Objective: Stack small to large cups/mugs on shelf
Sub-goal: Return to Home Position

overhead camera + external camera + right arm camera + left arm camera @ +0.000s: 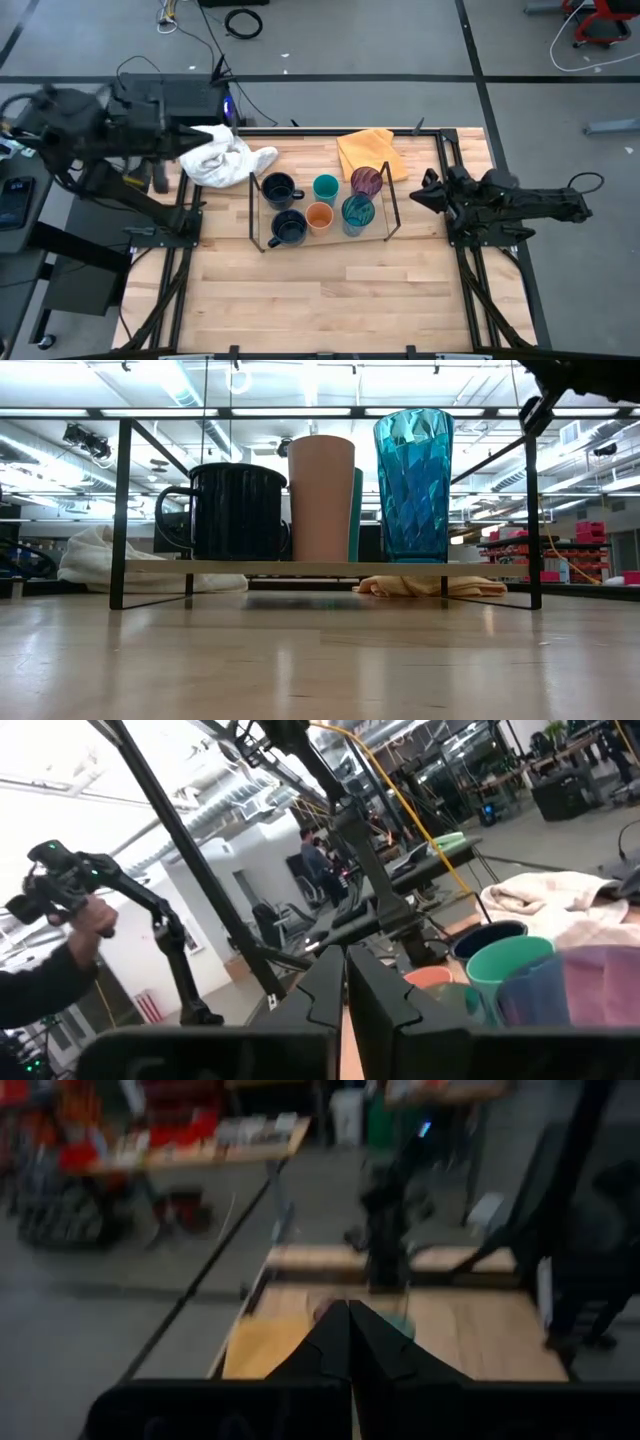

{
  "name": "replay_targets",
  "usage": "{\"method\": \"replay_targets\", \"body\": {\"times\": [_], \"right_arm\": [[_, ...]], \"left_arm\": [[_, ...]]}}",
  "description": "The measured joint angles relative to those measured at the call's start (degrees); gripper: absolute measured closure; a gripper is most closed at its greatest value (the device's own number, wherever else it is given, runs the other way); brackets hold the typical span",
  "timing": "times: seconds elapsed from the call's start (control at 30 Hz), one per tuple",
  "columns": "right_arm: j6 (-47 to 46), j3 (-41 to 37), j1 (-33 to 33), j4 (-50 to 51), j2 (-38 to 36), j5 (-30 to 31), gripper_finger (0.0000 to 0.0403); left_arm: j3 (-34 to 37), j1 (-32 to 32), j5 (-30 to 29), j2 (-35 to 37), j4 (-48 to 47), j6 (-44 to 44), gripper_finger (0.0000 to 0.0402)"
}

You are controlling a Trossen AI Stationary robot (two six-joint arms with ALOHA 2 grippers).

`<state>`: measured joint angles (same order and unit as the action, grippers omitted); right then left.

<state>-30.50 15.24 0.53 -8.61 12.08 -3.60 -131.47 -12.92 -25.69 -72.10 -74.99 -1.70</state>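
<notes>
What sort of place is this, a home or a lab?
Probably a robotics lab or workshop: cables trail over the grey floor, exposed pipes and strip lights run overhead, and a person's hand grips another arm rig.

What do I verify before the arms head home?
1. All six vessels on the shelf: ok. Back navy mug, front navy mug, teal cup, orange cup, purple tumbler and patterned teal tumbler.
2. Upright: ok for the front row. The low view mostly hides the back row.
3. Right gripper: ok. Shut, empty, just outside the shelf's right rail.
4. Left gripper: ok. Shut, empty, at the back left by the white cloth.
5. Size order: cannot tell. Mugs left, small cups middle, tumblers right.
</notes>
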Motion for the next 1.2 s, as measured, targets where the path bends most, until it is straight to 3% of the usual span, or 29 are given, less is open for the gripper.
{"method": "replay_targets", "body": {"times": [0.17,0.43,0.53,0.87,1.2], "right_arm": [[0.1,1.8,0.0,0.1,0.0,0.0,0.038],[0.2,4.3,0.0,0.0,0.0,0.1,0.038],[0.2,4.4,0.0,-0.1,0.0,0.1,0.038],[0.2,4.5,0.0,0.0,0.0,0.1,0.038],[0.2,4.5,0.0,0.0,0.0,0.1,0.038]], "left_arm": [[3.6,-3.7,-1.1,6.1,5.3,3.1,0.0399],[7.3,-5.3,-2.6,13.9,-1.3,0.6,0.04],[11.7,-5.3,-0.1,18.0,-0.3,1.7,0.04],[45.4,-5.3,8.5,41.3,19.9,2.9,0.04],[72.2,-5.3,12.5,59.1,34.0,-1.1,0.04]]}}
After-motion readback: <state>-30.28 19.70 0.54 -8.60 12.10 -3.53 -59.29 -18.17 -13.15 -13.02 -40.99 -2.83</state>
